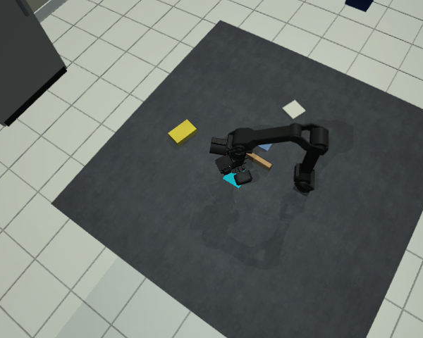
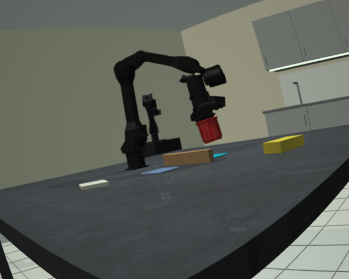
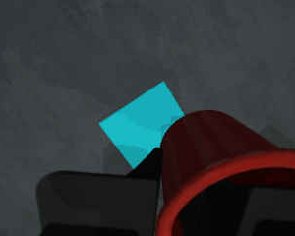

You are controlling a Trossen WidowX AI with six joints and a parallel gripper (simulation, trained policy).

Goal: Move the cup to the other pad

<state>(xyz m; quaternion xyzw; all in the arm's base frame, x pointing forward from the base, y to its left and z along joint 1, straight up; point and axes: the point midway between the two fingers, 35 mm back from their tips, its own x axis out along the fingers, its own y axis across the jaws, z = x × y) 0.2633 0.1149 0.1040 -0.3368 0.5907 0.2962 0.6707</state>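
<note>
My end effector (image 1: pixel 240 171) (image 2: pixel 205 115) (image 3: pixel 165 153) grips the cup (image 2: pixel 209 129) (image 3: pixel 211 147) by its wall, in the air near the cyan pad (image 1: pixel 232 179) (image 2: pixel 220 154) (image 3: pixel 143 125). The cup leans slightly; lowering it like that could land it on an edge, tip it and spill marbles, which I can't see.
</note>
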